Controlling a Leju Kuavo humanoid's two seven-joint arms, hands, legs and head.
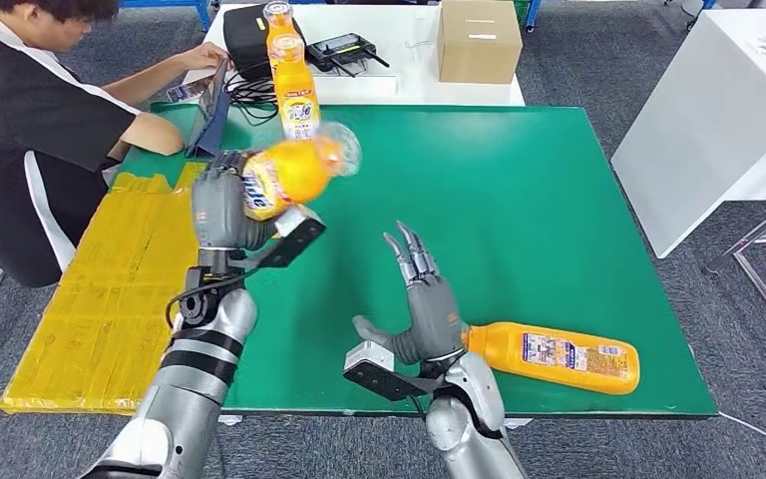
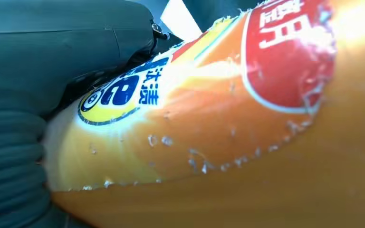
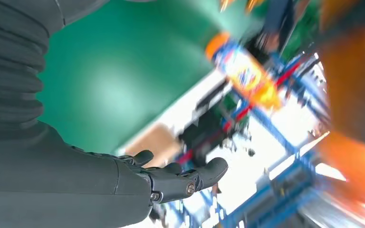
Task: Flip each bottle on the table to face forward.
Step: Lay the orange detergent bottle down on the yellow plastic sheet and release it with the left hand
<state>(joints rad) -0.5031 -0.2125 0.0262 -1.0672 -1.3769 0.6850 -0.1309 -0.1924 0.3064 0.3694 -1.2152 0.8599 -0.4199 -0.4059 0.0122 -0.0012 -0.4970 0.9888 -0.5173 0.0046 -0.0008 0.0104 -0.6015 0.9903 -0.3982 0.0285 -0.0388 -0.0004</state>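
My left hand grips an orange detergent bottle and holds it tilted in the air above the left part of the green table. Up close in the left wrist view, this bottle shows its red and yellow label. A second orange bottle stands upright at the table's far edge, left of centre, and appears blurred in the right wrist view. A third orange bottle lies on its side near the front edge. My right hand is open with fingers spread, just left of that lying bottle.
A person in a black top sits at the far left, hands at a tablet. Yellow sheeting covers the left part of the table. A white table behind holds a cardboard box and black devices. Another white table stands at right.
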